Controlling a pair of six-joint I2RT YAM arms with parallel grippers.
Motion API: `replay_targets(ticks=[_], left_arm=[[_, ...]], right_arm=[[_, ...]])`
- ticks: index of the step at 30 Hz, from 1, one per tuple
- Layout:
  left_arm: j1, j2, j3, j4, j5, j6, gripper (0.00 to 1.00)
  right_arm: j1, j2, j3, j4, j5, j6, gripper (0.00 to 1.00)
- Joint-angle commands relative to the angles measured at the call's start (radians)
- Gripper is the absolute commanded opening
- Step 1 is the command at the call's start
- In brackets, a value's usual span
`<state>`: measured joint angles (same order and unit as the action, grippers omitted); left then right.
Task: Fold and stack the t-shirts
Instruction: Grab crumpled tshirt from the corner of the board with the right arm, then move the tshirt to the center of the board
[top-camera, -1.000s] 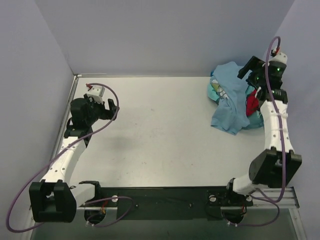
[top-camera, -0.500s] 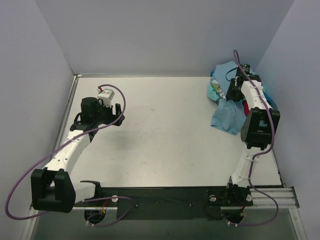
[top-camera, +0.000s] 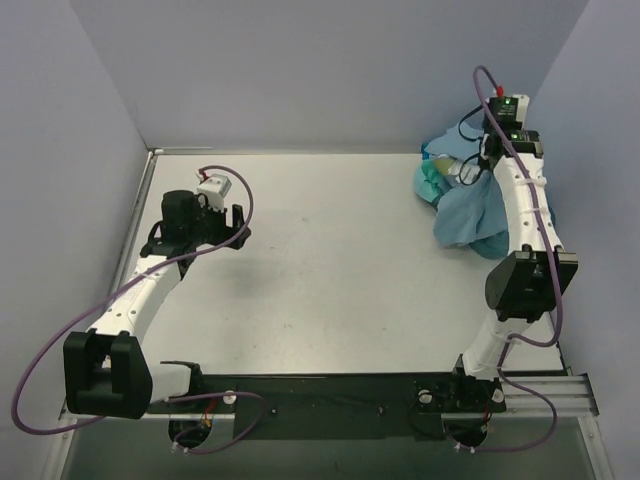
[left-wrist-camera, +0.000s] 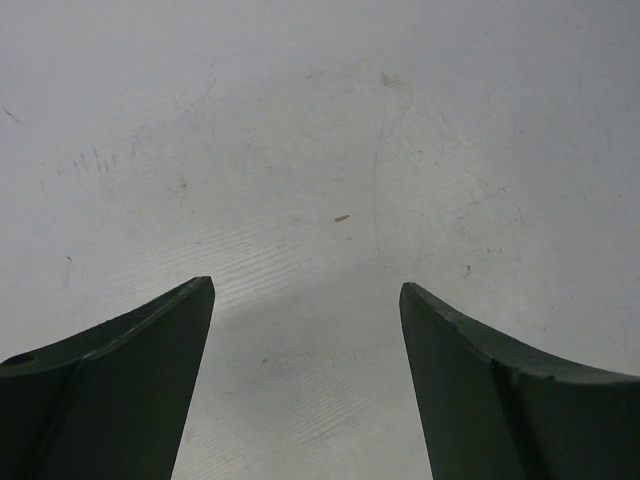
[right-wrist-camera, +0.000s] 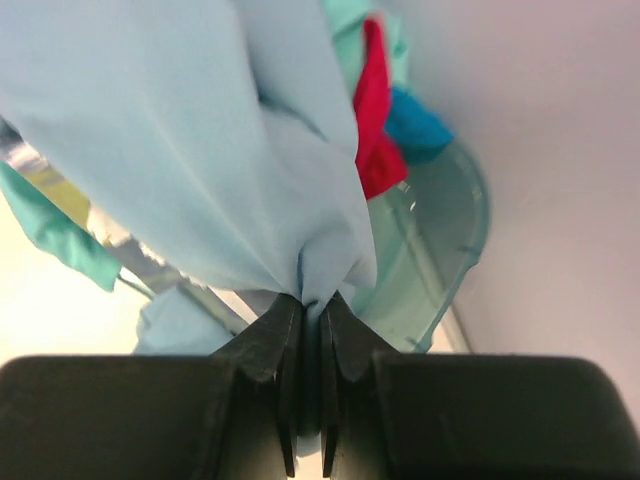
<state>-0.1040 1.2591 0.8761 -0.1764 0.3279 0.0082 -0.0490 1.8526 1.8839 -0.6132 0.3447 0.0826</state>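
Note:
A light sky-blue t-shirt (top-camera: 468, 210) (right-wrist-camera: 200, 150) hangs in a bunch from my right gripper (top-camera: 487, 152) (right-wrist-camera: 312, 300), which is shut on a pinch of its cloth at the back right corner. Below it, a red t-shirt (right-wrist-camera: 372, 110), a deeper blue t-shirt (right-wrist-camera: 415, 125) and a mint-green t-shirt (right-wrist-camera: 60, 235) lie heaped in the tub. My left gripper (top-camera: 238, 226) (left-wrist-camera: 307, 290) stands open over bare table at the left, with nothing between its fingers.
The translucent teal plastic tub (right-wrist-camera: 440, 250) (top-camera: 497, 246) sits in the back right corner against the side wall (top-camera: 600, 150). The grey table (top-camera: 330, 270) is walled at the back and on both sides. The arm bases line the near edge.
My right gripper has shut on the sky-blue t-shirt and lifted it up off the heap toward the back wall. The left gripper has barely moved.

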Motion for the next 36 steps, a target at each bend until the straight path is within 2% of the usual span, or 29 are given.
replay_targets(ticks=[1, 2, 5, 8, 10, 12, 15, 17, 20, 23, 25, 26, 27, 29, 31, 34, 36], left_arm=[[0.004, -0.003, 0.050, 0.055, 0.052, 0.010, 0.86], [0.003, -0.007, 0.050, 0.066, 0.057, 0.010, 0.86], [0.000, -0.017, 0.037, 0.084, 0.057, 0.009, 0.86], [0.000, -0.030, 0.029, 0.084, 0.051, 0.016, 0.86], [-0.002, -0.035, 0.026, 0.074, 0.053, 0.019, 0.86], [-0.003, -0.038, 0.018, 0.074, 0.056, 0.022, 0.86], [-0.005, -0.043, 0.014, 0.078, 0.059, 0.024, 0.86], [-0.003, -0.043, 0.017, 0.087, 0.047, 0.024, 0.86], [0.003, -0.044, 0.026, 0.118, 0.030, 0.013, 0.87], [0.015, -0.049, 0.035, 0.161, 0.005, -0.002, 0.89], [0.029, -0.052, 0.049, 0.222, -0.024, -0.037, 0.90], [0.033, -0.055, 0.060, 0.230, -0.032, -0.039, 0.91], [0.046, -0.062, 0.064, 0.248, -0.052, -0.039, 0.91], [0.064, -0.069, 0.086, 0.270, -0.082, -0.030, 0.92], [0.081, -0.075, 0.096, 0.291, -0.114, -0.013, 0.93], [0.096, -0.081, 0.101, 0.328, -0.167, 0.033, 0.93], [0.099, -0.086, 0.107, 0.348, -0.188, 0.056, 0.94]], right_arm=[[-0.023, -0.087, 0.174, -0.014, 0.102, -0.066, 0.00], [-0.034, -0.082, 0.191, -0.011, 0.077, -0.063, 0.00], [-0.090, -0.066, 0.149, -0.003, -0.126, -0.038, 0.01], [-0.086, -0.047, 0.074, -0.007, -0.277, -0.058, 0.04], [-0.068, -0.047, 0.023, -0.005, -0.456, -0.067, 0.03], [-0.042, -0.059, -0.018, -0.003, -0.510, -0.101, 0.01], [0.020, -0.090, -0.013, -0.003, -0.461, -0.148, 0.00], [0.038, -0.113, 0.055, -0.002, -0.452, -0.142, 0.00], [0.098, -0.144, 0.240, 0.024, -0.492, -0.132, 0.00], [0.202, -0.211, 0.317, 0.139, -0.574, -0.176, 0.00], [0.306, -0.280, 0.291, 0.235, -0.688, -0.236, 0.00], [0.371, -0.336, 0.253, 0.271, -0.793, -0.248, 0.00], [0.395, -0.361, 0.223, 0.361, -0.837, -0.238, 0.00], [0.446, -0.432, 0.146, 0.517, -1.006, -0.143, 0.00], [0.460, -0.464, 0.097, 0.657, -1.093, -0.019, 0.00], [0.469, -0.469, 0.058, 0.743, -1.124, 0.119, 0.00], [0.472, -0.452, 0.034, 0.738, -1.122, 0.158, 0.00]])
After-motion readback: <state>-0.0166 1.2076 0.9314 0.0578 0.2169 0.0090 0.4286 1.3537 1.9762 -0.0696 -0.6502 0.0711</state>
